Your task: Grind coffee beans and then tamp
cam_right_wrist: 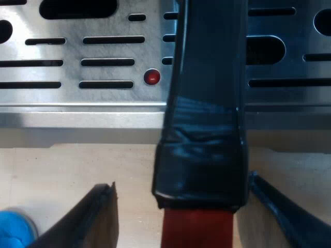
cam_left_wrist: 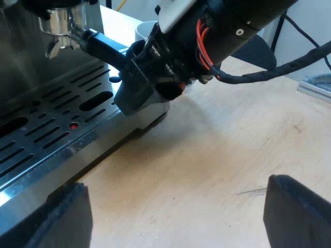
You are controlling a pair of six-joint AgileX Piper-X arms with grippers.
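Right wrist view: right claw gapes around handle, unclamped; red end cut off. Left claw apart over bench.

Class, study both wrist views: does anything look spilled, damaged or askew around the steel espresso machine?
Nothing spilled. One oddity: the glossy black wrapping on the metal holder's dark handle is wrinkled beside its red end.

Handle black, tip red; drip tray silver, dark slots, red dot; table pale wood.
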